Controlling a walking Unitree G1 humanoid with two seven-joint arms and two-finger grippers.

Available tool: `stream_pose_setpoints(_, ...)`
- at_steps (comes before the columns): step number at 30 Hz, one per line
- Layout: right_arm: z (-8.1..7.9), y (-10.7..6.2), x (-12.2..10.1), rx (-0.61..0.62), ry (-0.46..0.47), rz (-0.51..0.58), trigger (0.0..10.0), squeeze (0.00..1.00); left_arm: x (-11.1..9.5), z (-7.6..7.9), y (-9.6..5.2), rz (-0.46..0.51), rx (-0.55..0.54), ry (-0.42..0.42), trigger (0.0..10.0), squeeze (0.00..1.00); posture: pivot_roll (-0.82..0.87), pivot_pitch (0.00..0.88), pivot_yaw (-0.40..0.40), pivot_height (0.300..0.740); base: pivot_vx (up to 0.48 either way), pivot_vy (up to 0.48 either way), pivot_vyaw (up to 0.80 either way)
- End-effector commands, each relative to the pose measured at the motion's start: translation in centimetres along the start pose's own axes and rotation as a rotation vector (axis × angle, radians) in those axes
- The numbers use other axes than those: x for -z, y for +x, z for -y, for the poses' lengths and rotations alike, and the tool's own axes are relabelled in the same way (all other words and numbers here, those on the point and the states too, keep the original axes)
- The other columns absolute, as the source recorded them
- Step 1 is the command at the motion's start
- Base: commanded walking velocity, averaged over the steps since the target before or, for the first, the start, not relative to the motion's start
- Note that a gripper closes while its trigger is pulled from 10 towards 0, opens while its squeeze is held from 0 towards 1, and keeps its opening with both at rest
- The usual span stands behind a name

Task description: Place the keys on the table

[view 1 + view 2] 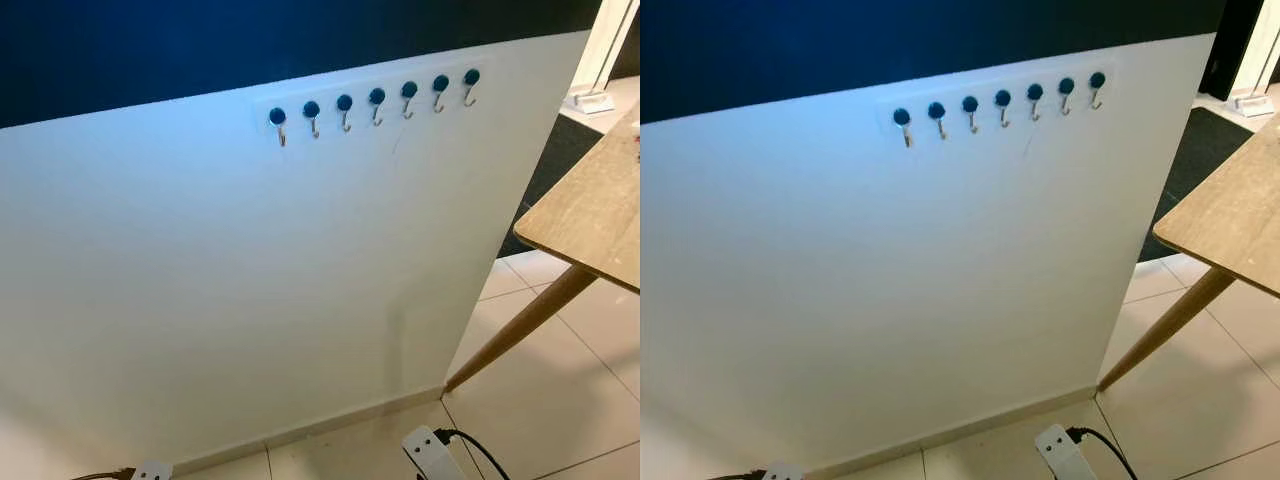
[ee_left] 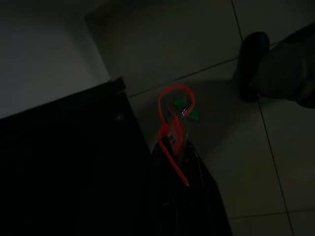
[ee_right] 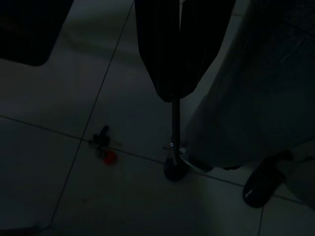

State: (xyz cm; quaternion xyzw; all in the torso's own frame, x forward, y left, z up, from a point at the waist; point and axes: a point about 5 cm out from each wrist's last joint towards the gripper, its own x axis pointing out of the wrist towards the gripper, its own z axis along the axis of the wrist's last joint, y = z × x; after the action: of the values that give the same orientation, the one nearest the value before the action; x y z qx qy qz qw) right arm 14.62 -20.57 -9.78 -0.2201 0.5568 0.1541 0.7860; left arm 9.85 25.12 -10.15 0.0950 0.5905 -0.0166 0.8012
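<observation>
White wall (image 1: 250,280), seven hooks (image 1: 377,98), one table (image 1: 590,205), left claw (image 2: 174,152) gripping orange-looped keys (image 2: 176,115), right claw (image 3: 179,93) clenched

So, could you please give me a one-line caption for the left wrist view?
Left gripper shut on an orange key loop with a green tag, hanging over the dim tiled floor.

a row of hooks (image 1: 375,103) on the wall (image 1: 250,280), the table (image 1: 590,205) to its right.
</observation>
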Motion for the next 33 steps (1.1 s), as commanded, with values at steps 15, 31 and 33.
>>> stream_pose_setpoints(15,-0.95,-0.01,1.74,-0.032,-0.018,-0.07,10.0,0.0,0.36,0.3,0.02,-0.01,0.002,0.016,10.0,0.0,-0.03,0.0,0.07,0.74,-0.48,0.0,0.0)
stream_pose_setpoints(31,-1.2,0.01,1.84,-0.032,-0.004,-0.073,10.0,0.0,0.39,0.16,-0.01,-0.007,0.003,0.006,10.0,0.0,-0.03,0.012,0.083,0.74,-0.342,0.0,0.0)
stream_pose_setpoints(33,-1.25,0.01,1.86,-0.033,-0.002,-0.074,10.0,0.0,0.34,0.09,-0.02,-0.001,0.001,0.001,10.0,0.0,-0.03,0.013,0.085,0.74,0.0,0.0,0.0)
